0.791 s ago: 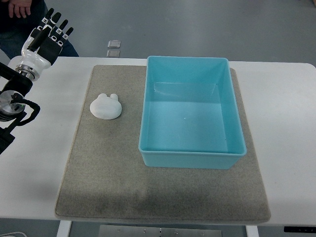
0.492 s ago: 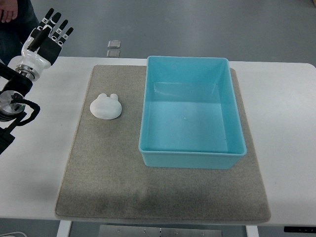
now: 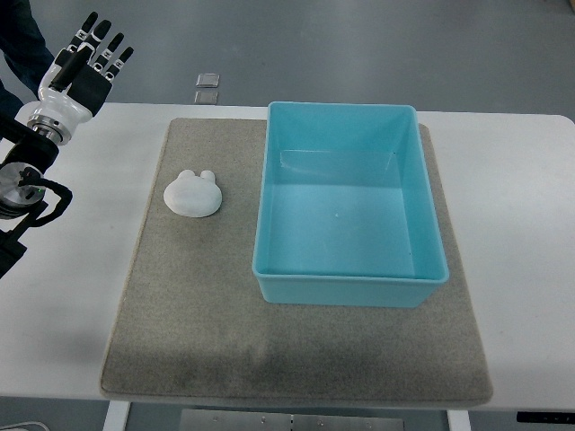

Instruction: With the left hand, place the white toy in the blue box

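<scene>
A white toy [image 3: 193,193] with two small ears lies on the grey mat [image 3: 207,314], left of the blue box [image 3: 346,283]. The box is an open, empty rectangular tub on the mat's right half. My left hand [image 3: 90,63] is raised over the table's far left corner, well up and left of the toy, fingers spread and holding nothing. Its black and white forearm runs down along the picture's left edge. The right arm does not show.
The mat lies on a white table [image 3: 526,224]. Two small square tiles [image 3: 207,87] sit on the floor beyond the table's far edge. A person's dark clothing [image 3: 20,40] shows at the top left corner, behind my hand.
My left hand has barely moved. The person's hand at the top left has drawn out of view. The toy and box have not moved.
</scene>
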{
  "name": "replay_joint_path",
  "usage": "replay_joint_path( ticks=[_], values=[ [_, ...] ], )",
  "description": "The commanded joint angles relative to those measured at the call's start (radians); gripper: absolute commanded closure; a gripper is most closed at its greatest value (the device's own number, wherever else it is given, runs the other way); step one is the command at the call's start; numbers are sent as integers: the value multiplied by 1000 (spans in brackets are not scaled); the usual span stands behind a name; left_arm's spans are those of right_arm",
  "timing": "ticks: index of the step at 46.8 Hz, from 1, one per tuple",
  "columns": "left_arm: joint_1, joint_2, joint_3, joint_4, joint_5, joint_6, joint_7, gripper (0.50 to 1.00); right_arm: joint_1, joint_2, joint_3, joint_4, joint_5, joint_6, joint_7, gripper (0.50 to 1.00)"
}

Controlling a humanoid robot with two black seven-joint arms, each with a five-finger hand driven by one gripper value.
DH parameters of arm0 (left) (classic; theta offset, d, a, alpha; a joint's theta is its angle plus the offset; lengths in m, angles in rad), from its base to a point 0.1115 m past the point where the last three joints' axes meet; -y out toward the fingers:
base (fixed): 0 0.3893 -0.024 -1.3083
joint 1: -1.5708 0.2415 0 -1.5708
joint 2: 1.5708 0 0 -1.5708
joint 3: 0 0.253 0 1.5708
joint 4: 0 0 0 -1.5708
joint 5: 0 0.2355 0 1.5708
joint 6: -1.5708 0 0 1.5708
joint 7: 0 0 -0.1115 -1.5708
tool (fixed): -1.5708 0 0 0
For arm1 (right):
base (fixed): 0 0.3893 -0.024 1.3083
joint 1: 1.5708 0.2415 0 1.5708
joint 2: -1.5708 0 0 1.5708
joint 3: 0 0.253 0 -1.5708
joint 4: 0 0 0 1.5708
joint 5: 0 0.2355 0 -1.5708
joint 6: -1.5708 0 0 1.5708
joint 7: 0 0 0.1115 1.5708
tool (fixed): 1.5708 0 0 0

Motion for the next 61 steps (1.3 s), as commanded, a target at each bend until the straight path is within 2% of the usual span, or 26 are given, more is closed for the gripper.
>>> replay_joint_path(
  ticks=[1,20,31,51,61],
  values=[
    [-5,0,2,0,1,-2,1,504,0,0,0,0,-1,0,0,564],
    [-26,20,69,-3,3,-8,1,506,0,0,0,0,1,0,0,564],
    [-69,114,198,-17,35,-10,-1,506,0,0,0,0,1,0,0,564],
    [-92,143,256,-72,365,-11,1,506,0,0,0,0,1,0,0,564],
    [-109,167,255,-74,438,-99,5,504,0,0,0,0,1,0,0,564]
  ],
)
